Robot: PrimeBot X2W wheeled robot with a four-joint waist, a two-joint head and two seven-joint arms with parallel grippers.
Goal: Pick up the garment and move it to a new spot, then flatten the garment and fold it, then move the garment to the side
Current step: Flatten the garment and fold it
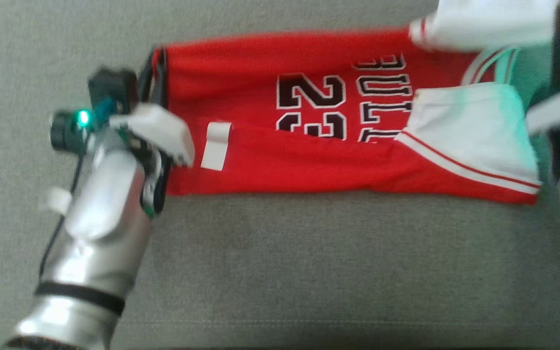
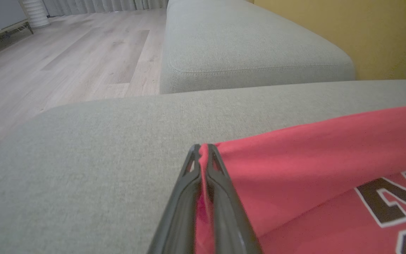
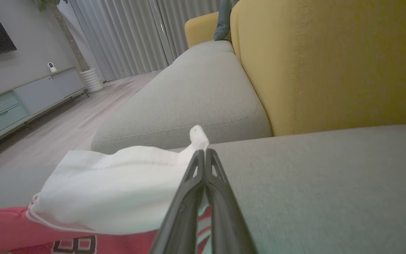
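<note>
The head view is bright but soft, smeared by motion blur, worst at its right edge, where a green cast tints the white panel of the garment (image 1: 270,160). Both wrist views are dimmer, grainy and evenly lit, with faint shadows.

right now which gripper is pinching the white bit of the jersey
The right gripper: it is shut on the white turned-over corner of the jersey. The left gripper is shut on plain red cloth at the other end.
</note>
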